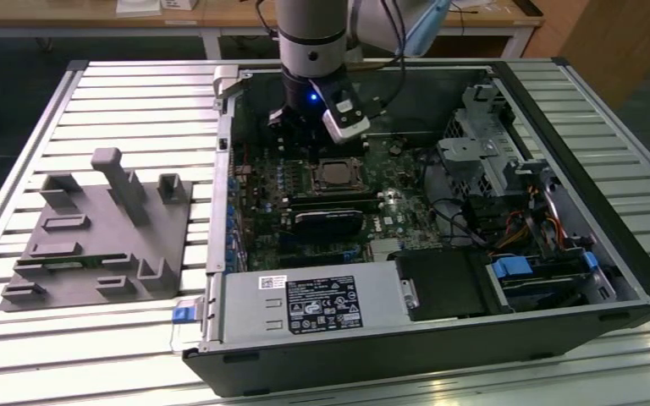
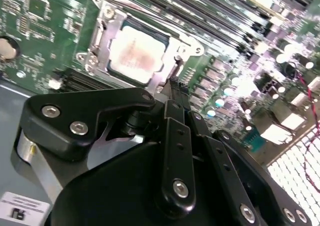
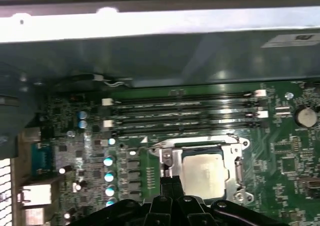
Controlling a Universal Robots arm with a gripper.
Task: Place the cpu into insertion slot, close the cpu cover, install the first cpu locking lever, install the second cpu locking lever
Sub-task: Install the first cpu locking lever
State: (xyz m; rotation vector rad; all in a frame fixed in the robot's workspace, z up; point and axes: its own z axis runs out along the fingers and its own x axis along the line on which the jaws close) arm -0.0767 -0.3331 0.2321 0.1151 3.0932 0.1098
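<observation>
Starting at the exterior view's left, you have a grey moulded fixture (image 1: 94, 233) lying on the slatted counter (image 1: 31, 118) near that edge. The open computer case (image 1: 415, 359) takes up the counter's middle and the side toward the exterior view's right. Inside it the green motherboard (image 1: 268, 211) lies flat, and the arm (image 1: 311, 42) comes down over it from the counter's far edge. Your cpu (image 2: 134, 53) already sits in the insertion slot (image 1: 316, 179) around the middle of the board. The cpu cover (image 2: 111, 25) lies flat around it, so the pale chip shows through the cut-out. Your end effector (image 2: 172, 86) has its fingers drawn together, with the tips just beside one edge of the cover in both wrist views. You cannot tell whether anything thin is pinched between them. A row of long memory slots (image 3: 185, 111) runs just beyond the socket. Toward the counter's near edge stands the labelled power supply box (image 1: 302, 304), and a blue-tabbed drive bay (image 1: 517, 271) sits further toward the exterior view's right.
</observation>
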